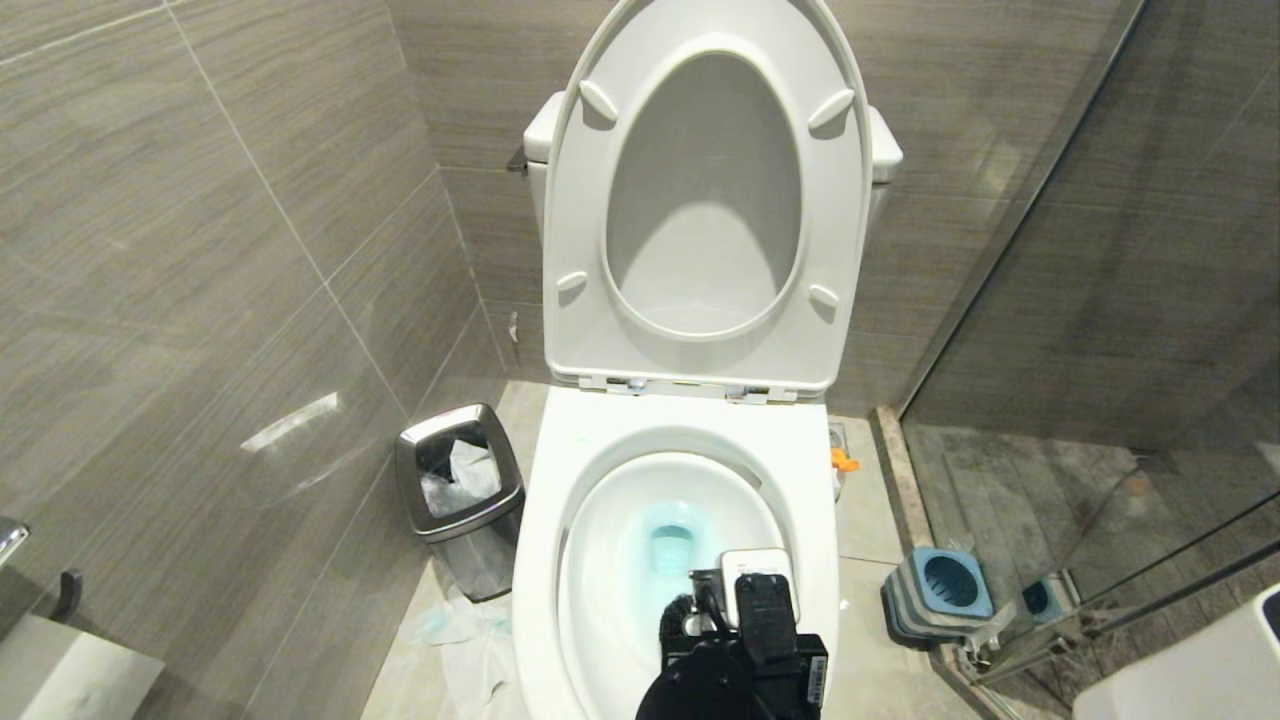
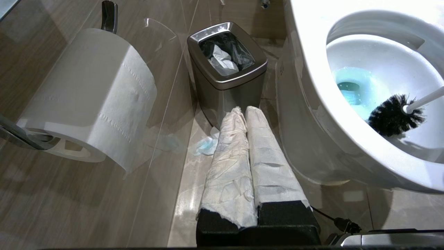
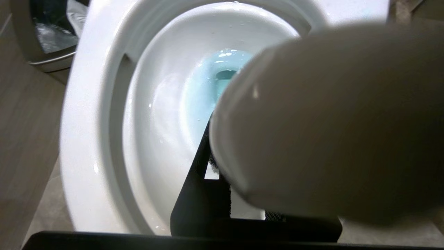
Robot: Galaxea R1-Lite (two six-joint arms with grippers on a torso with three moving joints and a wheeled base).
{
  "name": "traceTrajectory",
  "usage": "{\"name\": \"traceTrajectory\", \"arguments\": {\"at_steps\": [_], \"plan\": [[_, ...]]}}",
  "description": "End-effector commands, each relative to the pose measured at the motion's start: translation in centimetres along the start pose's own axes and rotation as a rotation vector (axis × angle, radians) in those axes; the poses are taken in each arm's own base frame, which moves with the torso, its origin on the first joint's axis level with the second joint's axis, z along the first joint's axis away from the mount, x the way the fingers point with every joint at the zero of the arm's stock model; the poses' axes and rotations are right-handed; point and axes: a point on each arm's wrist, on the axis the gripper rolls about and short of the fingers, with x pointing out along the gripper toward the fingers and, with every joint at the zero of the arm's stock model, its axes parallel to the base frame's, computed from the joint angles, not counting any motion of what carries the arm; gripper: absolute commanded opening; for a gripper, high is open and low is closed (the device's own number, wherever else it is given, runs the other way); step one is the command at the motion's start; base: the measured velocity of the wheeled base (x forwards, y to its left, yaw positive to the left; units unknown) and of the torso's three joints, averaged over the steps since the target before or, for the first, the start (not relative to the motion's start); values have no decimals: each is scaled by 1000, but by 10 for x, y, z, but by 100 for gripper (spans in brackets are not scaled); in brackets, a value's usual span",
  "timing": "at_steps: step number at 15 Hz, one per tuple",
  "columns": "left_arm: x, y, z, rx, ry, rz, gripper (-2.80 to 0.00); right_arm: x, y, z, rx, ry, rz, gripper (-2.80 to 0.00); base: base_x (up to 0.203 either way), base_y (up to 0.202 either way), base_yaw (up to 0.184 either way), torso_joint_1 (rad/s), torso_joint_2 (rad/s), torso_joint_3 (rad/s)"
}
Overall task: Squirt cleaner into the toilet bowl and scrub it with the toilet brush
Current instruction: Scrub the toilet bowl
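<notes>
Head view: glossy white ceramic toilet bowl (image 1: 560,560) with blue-tinted water, black-bristled white-handled toilet brush (image 2: 395,114) inside, right gripper (image 1: 715,600) clenched on its handle; left gripper (image 2: 247,114) closed, empty.

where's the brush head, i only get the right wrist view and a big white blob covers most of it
observer: the black bristle head of the toilet brush is inside the toilet bowl, low on the near wall, just beside the blue water.
operator: is the left arm in the way
observer: no, the left gripper hangs shut outside the bowl, its paper-wrapped fingers pointing at the waste bin.
operator: where does the brush go after
observer: the grey-and-blue holder stands empty on the floor, on the bowl's right.
</notes>
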Motion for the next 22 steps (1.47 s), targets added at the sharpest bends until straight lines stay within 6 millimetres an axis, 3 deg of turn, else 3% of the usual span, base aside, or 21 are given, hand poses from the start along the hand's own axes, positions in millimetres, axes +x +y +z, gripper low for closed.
{"name": "traceTrajectory", "arguments": {"at_steps": [1,9,16,22], "plan": [[0,0,0,0,0,1,-280,7,-12,4,14,-5,-40,-280,0,0,0,0,0,0],[0,0,0,0,0,1,-280,40,-33,19,65,-20,-150,-280,0,0,0,0,0,0],[0,0,0,0,0,1,-280,93,-10,35,122,-74,-189,-280,0,0,0,0,0,0],[0,0,0,0,0,0,-280,131,20,74,174,-177,-169,-280,0,0,0,0,0,0]]}}
